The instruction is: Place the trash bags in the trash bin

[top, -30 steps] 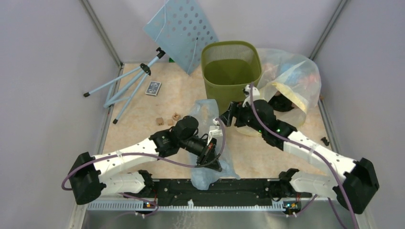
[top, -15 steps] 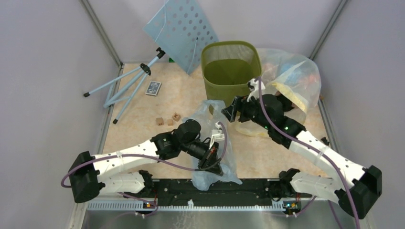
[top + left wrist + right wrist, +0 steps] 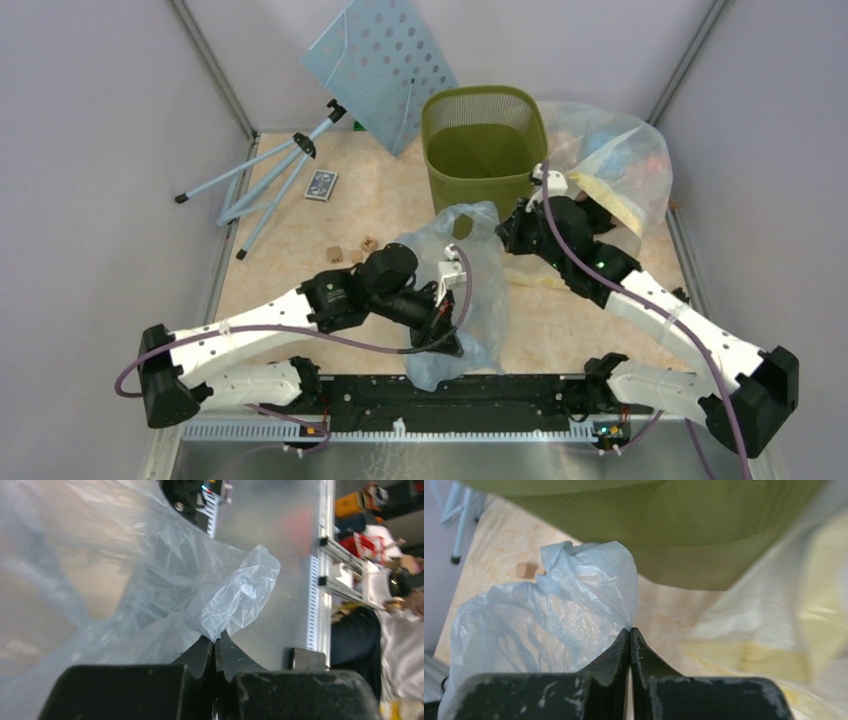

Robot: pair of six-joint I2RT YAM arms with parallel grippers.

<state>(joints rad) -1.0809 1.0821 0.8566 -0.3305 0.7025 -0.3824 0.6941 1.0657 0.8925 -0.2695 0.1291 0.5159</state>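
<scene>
We see the trash bag (image 3: 455, 290) off the table (image 3: 290, 250) for most of its length, stretched between the two arms in front of the trash bin (image 3: 475, 185). It is not in the bin: its upper end bunches just before the bin's near wall, and its lower end hangs down toward the arm bases.

The left gripper (image 3: 216, 642) is clenched on the bag. In the left wrist view we see its two dark fingers pressed together with a crumpled fold of pale film caught at the tips and the rest of the bag billowing away to the left. The right gripper (image 3: 630, 632) is likewise clamped tight – from its wrist camera we see the fingertips meeting on the bag's edge, with the bin's olive wall close behind and above.

From overhead, the right arm reaches in from the right and holds the bag's far end near the bin, while the left arm holds the near part, low and toward the middle of the table.

Just right of the bin slumps a bigger clear bag (image 3: 610, 160) with colourful contents. At the far left we see a light-blue perforated panel (image 3: 385, 60), a tripod (image 3: 270, 175) lying on the table, a small card (image 3: 321, 185), and some wooden blocks (image 3: 352, 250).
</scene>
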